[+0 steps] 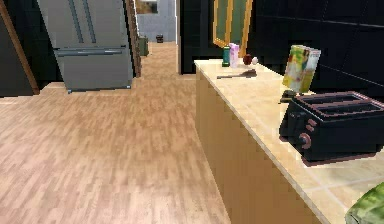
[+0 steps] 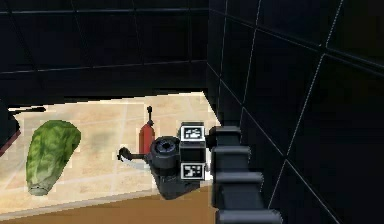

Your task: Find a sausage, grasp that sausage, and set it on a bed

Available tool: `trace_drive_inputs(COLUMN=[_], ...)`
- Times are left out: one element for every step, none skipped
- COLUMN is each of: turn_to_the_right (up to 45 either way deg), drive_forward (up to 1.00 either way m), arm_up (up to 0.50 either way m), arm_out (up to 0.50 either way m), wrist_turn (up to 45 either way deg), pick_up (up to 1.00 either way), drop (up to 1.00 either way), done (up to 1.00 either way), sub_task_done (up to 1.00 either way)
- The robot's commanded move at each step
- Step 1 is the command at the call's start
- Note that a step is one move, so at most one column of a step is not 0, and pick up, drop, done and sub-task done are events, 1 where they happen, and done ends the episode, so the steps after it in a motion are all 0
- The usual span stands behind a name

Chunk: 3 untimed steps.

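Observation:
A thin red, sausage-like thing (image 2: pixel 147 126) lies on the pale countertop (image 2: pixel 110 110), pointing away from the counter's front edge. My gripper (image 2: pixel 129 155) reaches over the counter, its dark body just left of the two white marker squares. Its fingers end near the red thing's near tip. Whether they touch it cannot be told. I cannot tell whether the gripper holds anything, since the red thing lies on the counter right at it. The dark arm bar (image 2: pixel 238 180) rises from the arm side view's bottom edge.
A green lettuce (image 2: pixel 50 152) lies left of the gripper and shows again as lettuce (image 1: pixel 368 208). On the long counter (image 1: pixel 250 100) stand a black toaster (image 1: pixel 330 125), a box (image 1: pixel 300 68) and a pink bottle (image 1: pixel 234 53). Dark tiled walls back the counter. Wood floor (image 1: pixel 100 150) leads to a grey fridge (image 1: pixel 88 40).

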Motion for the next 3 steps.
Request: trace_drive_inputs(turn_to_the_right=[0.0, 0.0, 0.0], drive_forward=[0.00, 0.00, 0.00], arm_up=[0.04, 0.00, 0.00], arm_out=[0.00, 0.00, 0.00], wrist_turn=[0.0, -45.0, -45.0], pick_up=[0.00, 0.00, 0.00], drop=[0.00, 0.00, 0.00], done=[0.00, 0.00, 0.00], sub_task_done=[0.00, 0.00, 0.00])
